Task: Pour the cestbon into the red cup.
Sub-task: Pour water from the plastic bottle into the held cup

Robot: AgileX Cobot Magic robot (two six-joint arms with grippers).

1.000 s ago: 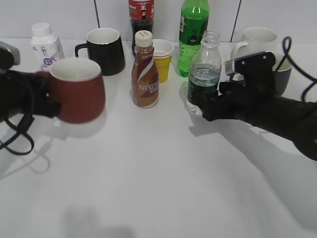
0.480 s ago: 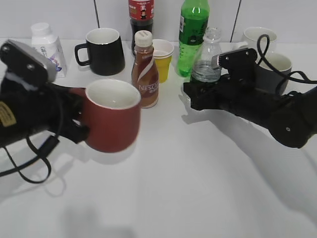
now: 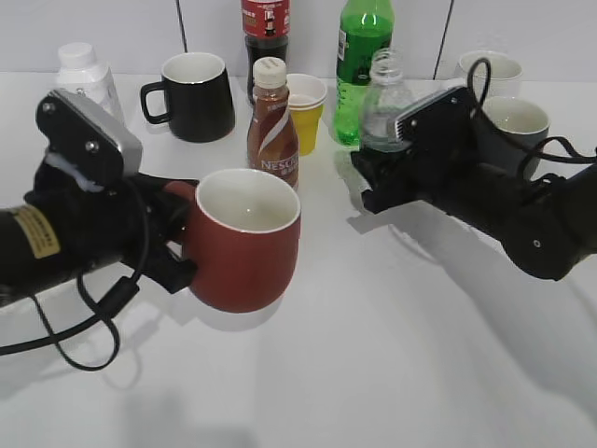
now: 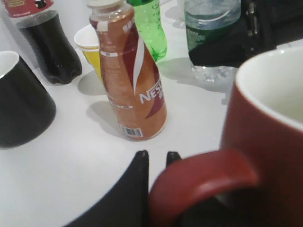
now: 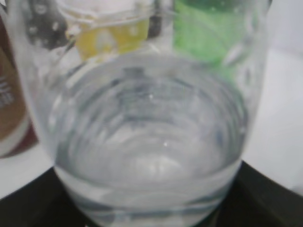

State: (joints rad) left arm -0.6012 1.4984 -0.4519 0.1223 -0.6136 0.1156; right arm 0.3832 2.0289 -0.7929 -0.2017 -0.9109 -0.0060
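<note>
My left gripper [image 3: 177, 245] is shut on the handle of the red cup [image 3: 244, 245], a maroon mug with a white inside, held at centre-left. In the left wrist view the cup's handle [image 4: 203, 177] lies between the black fingertips [image 4: 156, 158]. My right gripper [image 3: 378, 173] is shut on the cestbon [image 3: 384, 103], an uncapped clear water bottle held upright at the back right, to the right of and behind the cup. The bottle fills the right wrist view [image 5: 147, 142], and its green label shows in the left wrist view [image 4: 210, 33].
At the back stand a black mug [image 3: 198, 95], a brown Nescafe bottle [image 3: 272, 131], a yellow paper cup [image 3: 306, 112], a green soda bottle [image 3: 364, 65], a cola bottle [image 3: 266, 33], a white bottle [image 3: 84, 75] and two pale mugs [image 3: 508, 117].
My left gripper has carried the red cup rightward and nearer the camera. My right gripper has drawn the cestbon slightly back.
</note>
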